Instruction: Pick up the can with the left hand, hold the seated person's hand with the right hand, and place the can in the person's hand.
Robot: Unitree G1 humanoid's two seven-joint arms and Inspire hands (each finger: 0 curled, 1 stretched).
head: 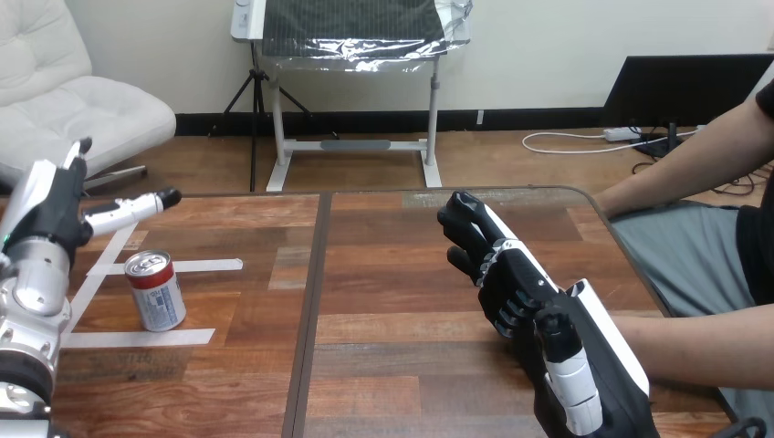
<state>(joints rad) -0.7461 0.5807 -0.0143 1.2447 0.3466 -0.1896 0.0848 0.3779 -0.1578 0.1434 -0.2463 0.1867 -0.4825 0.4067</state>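
A red and white can [155, 290] with a silver top stands upright on the left part of the wooden table [402, 310], inside a frame of white tape. My left hand [55, 205] hangs above and left of it, open, its fingers straight and apart from the can. My right hand [511, 274] is over the table's right half, open, with its fingers stretched forward and its thumb [568, 370] near the front edge. The person's forearm [703, 345] comes in from the right and passes behind my right hand, so the person's hand is hidden.
White tape strips [173, 266] mark a box on the table round the can. A dark seam [310, 310] runs down the tabletop between the two halves. The person's other arm [694, 155] reaches down past the table's far right corner.
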